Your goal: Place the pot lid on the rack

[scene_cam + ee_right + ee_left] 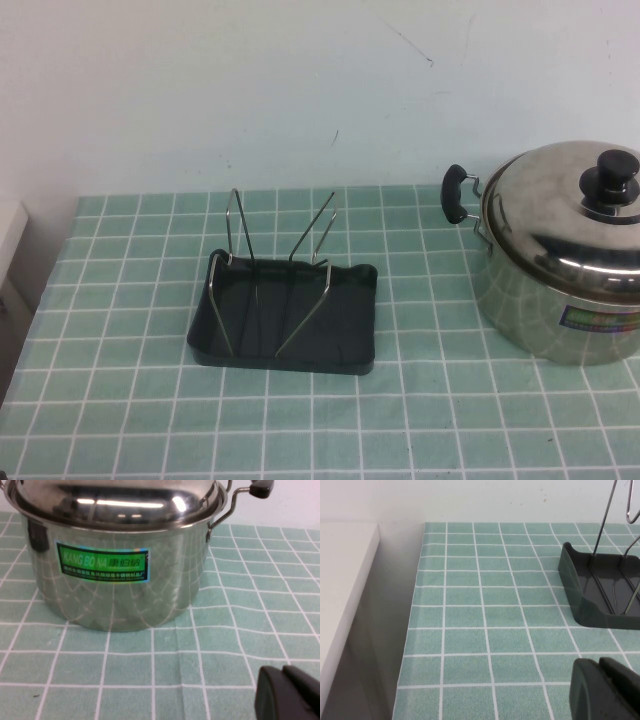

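A green tiled tablecloth (420, 400) covers the table below a pale wall. Neither arm appears from above. Only the wrist cameras show the left gripper (607, 690) near the empty rack (285, 320) and the right gripper (290, 692) near the pot (125, 565); both finger pairs look closed, holding nothing. The pot lid (570, 205) sits on the pot, well right of the rack.

Pretty even, soft overhead light, slightly dim and grainy. The pot lid (560, 205) throws streaky glare, and the rack (285, 320) casts barely any shadow. Left gripper (607, 690) and right gripper (290, 692) look blurry up close.
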Available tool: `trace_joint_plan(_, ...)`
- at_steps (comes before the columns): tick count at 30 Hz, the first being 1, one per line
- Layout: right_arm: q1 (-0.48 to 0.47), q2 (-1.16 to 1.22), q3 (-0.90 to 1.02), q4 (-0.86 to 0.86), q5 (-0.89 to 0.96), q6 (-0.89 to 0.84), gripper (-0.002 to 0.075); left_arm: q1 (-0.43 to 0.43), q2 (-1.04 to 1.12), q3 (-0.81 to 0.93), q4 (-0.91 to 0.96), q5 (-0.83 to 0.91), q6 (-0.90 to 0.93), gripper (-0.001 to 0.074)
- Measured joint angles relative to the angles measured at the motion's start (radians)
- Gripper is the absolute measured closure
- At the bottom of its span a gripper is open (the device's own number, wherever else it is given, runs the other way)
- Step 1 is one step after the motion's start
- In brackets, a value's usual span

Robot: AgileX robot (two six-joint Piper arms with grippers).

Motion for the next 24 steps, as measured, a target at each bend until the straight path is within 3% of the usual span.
trace_joint_plan(24, 0.000, 0.000, 0.000, 0.000, 0.000, 0.000, 0.0727, 0.000, 0.000, -0.002, 0.012, 0.000, 0.000, 0.0738)
